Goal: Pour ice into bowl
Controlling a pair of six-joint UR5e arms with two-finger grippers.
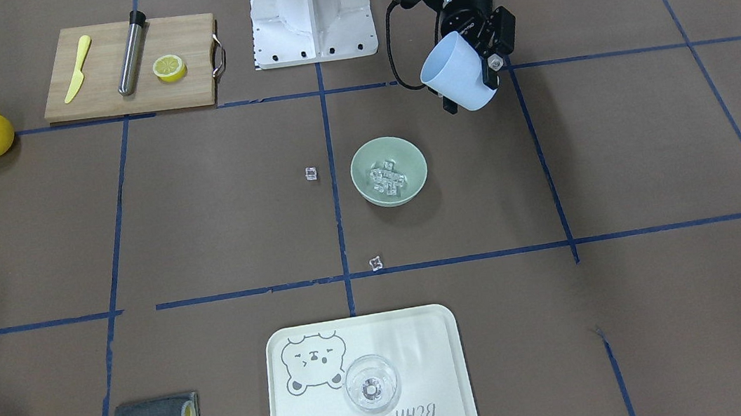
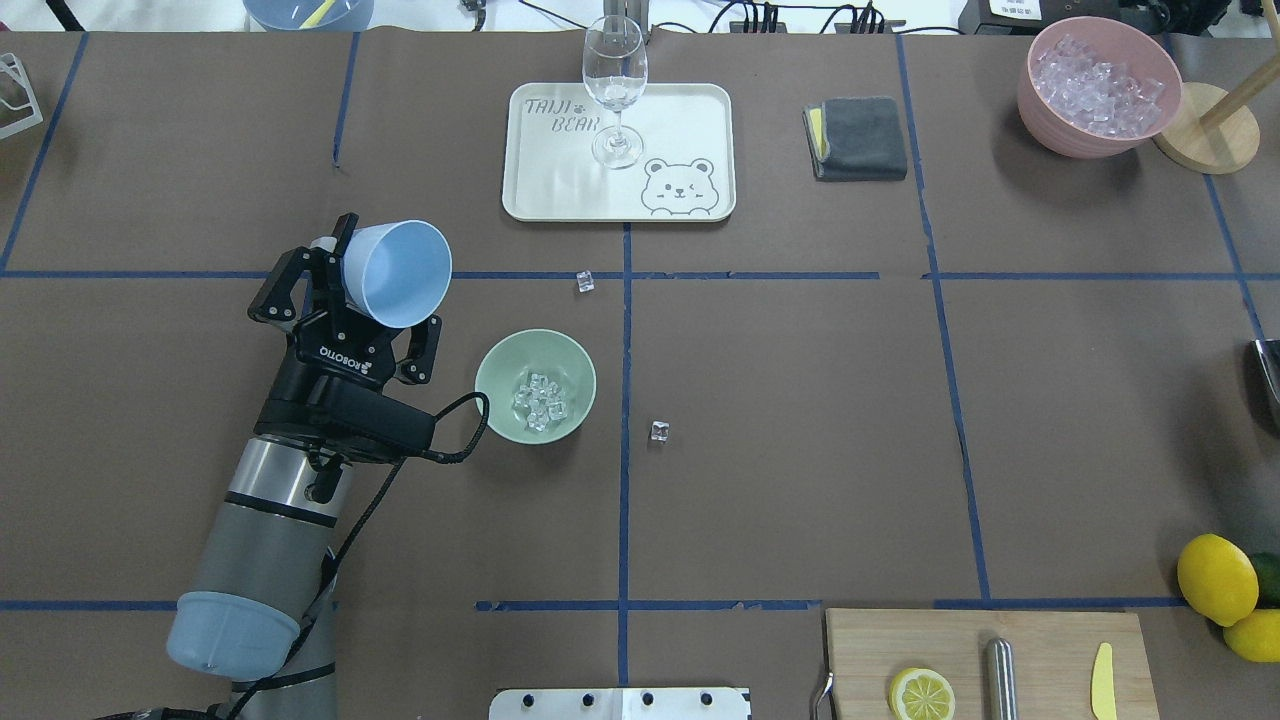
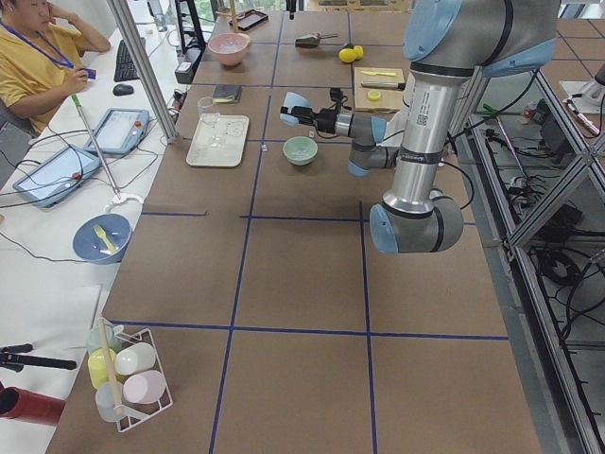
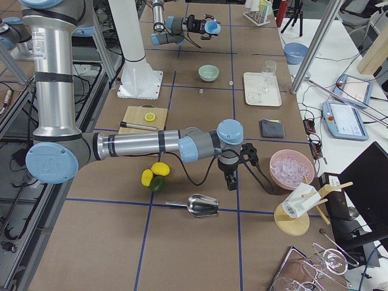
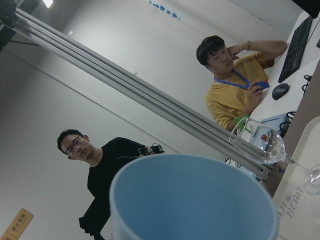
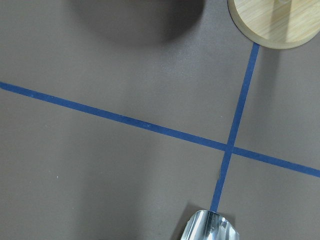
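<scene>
The left end effector (image 2: 385, 290) was clamped on the tilted blue cup (image 2: 400, 268) beside the bowl (image 2: 497, 372) holding the ice (image 2: 540, 401); with stray cubes (image 2: 659, 432) on the bench (image 2: 800, 400), any remaining pour warranted centring the lip over the bowl.

Left claw (image 2: 386, 280) grips tilted blue cup (image 2: 402, 266) beside bowl (image 2: 489, 386) holding ice (image 2: 540, 400).

You have the ice (image 2: 540, 400) lying in the bowl (image 2: 492, 375), just left of the table's centre line as the robot faces it; one loose cube (image 2: 585, 282) lies beyond the bowl, between it and the tray (image 2: 690, 110); a second cube (image 2: 659, 432) lies to its right; the glass (image 2: 614, 90) stands on the tray; the cup (image 2: 400, 270), in the left gripper (image 1: 471, 86), hangs left of the bowl.
</scene>
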